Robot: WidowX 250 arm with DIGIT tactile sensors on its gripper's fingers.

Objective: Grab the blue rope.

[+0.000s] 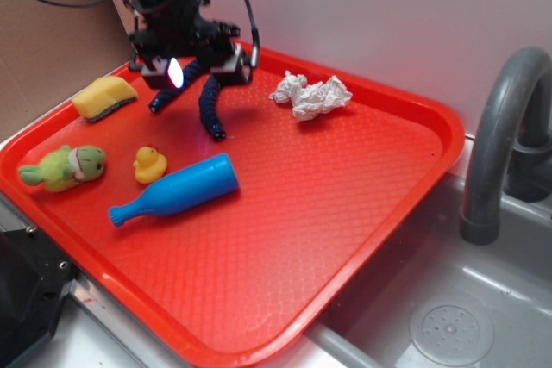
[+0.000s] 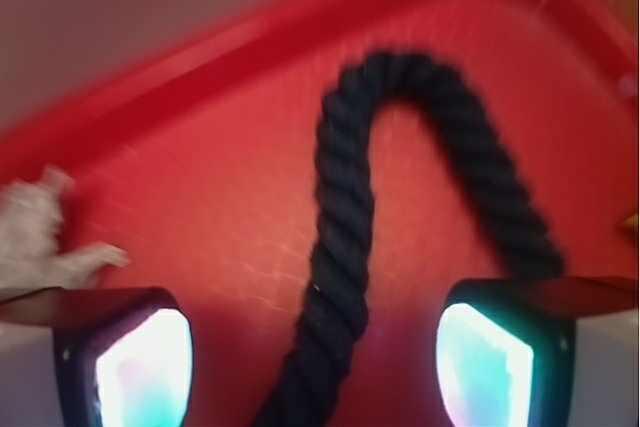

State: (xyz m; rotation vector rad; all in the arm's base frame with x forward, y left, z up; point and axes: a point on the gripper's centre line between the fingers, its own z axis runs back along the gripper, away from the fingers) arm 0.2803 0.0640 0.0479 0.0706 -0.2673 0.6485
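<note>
red tray (image 1: 345, 178), blue rope (image 2: 345, 247) arched, one leg between the wide-apart jaws, ungripped

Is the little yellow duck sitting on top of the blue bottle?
No, the yellow duck sits on the red tray just beside the blue bottle, not on it.

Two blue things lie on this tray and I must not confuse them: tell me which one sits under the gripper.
The blue rope: dark navy, braided, arched, beneath the gripper. The blue bottle is bright, smooth, lying apart.
</note>
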